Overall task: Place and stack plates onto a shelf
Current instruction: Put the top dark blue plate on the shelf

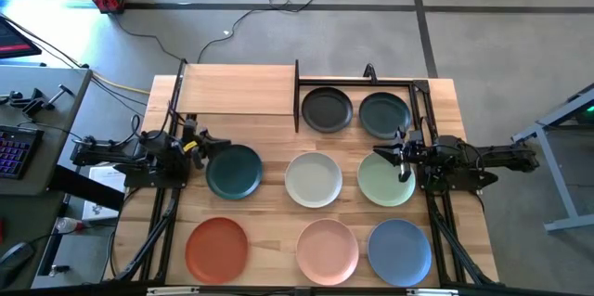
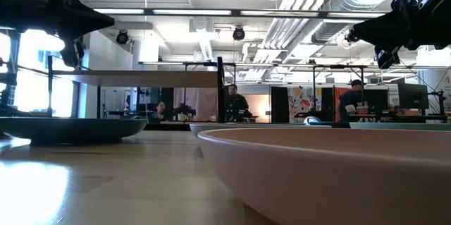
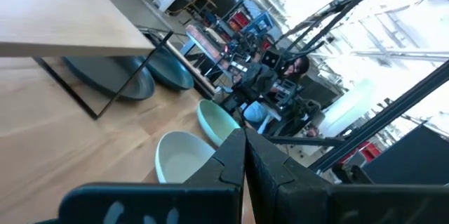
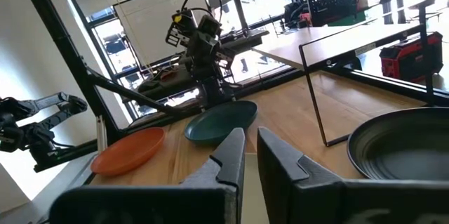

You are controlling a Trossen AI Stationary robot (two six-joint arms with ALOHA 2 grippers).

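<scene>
1. Left gripper (image 1: 206,140) sits at the table's left side, high over the dark teal plate's (image 1: 234,171) back-left rim. Fingers pressed together, nothing between them; no hold on the plate visible.
2. Right gripper (image 1: 388,154) hangs over the upper rim of the pale green plate (image 1: 386,180), at the table's right. Fingers nearly together w/ a thin slit between, holding nothing.
3. Shelf (image 1: 238,89) stands at the back-left of the table; light-wood board bare on top, black frame upright at its right edge.
4. Two dark plates lie flat at the back, right of the shelf board: one (image 1: 327,109) beside the upright, the other (image 1: 384,114) further right. They sit side by side.
5. Middle row, left to right: dark teal, off-white plate (image 1: 313,178), pale green.
6. Front row: terracotta plate (image 1: 217,248), pink plate (image 1: 327,249), blue plate (image 1: 400,250).
7. All plates lie singly on the tabletop (image 1: 269,212), none stacked.
8. Low view: people seated in the room behind the table.
</scene>
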